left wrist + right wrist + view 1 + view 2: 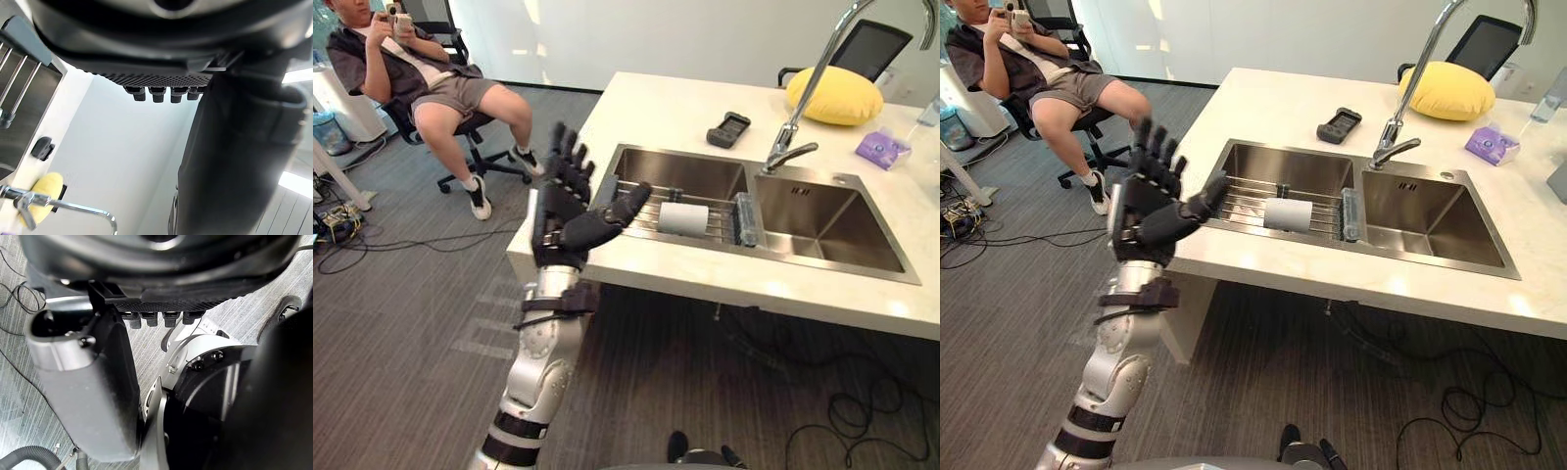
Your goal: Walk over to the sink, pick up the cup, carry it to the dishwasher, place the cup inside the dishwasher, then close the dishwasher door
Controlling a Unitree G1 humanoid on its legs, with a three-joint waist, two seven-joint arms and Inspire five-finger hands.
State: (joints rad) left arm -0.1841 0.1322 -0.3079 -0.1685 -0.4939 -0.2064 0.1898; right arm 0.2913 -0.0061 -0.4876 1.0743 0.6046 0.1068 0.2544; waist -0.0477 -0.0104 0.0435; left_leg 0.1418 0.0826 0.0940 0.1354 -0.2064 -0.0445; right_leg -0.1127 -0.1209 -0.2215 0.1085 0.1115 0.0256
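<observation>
**Left eye view:** The left hand [570, 211] hangs raised at the near-left corner of the counter [656, 108]. Its fingers are straight and spread, its thumb juts toward the sink [842, 181], and it holds nothing. The pale cup [683, 218] lies on its side on a wire rack [631, 201] across the left basin, to the right of the hand and apart from it. Its long axis runs left to right, in line with the rack's bars. Which end is the mouth cannot be made out from here. A tap [787, 147] rises behind the divider between the basins. Farther back on the counter sit a yellow cushion [834, 95], a black remote [728, 129] and a purple pack [881, 149]. A person [421, 69] sits in a chair at far left, holding a small device in both hands.

**Right eye view:** The scene is the same. The cup lies crosswise on the rack, just left of the divider, and the hand is open above grey floor [1018, 323].

**Left wrist view:** The fingers [155, 94] run straight out in a row beside the dark thumb [234, 161], holding nothing. The tap, cushion, remote and rack bars show past them.

**Right wrist view:** The right hand [161, 264] hangs over the floor. Its fingers appear straight, though sharply foreshortened, and its thumb is extended. It is empty.
</observation>
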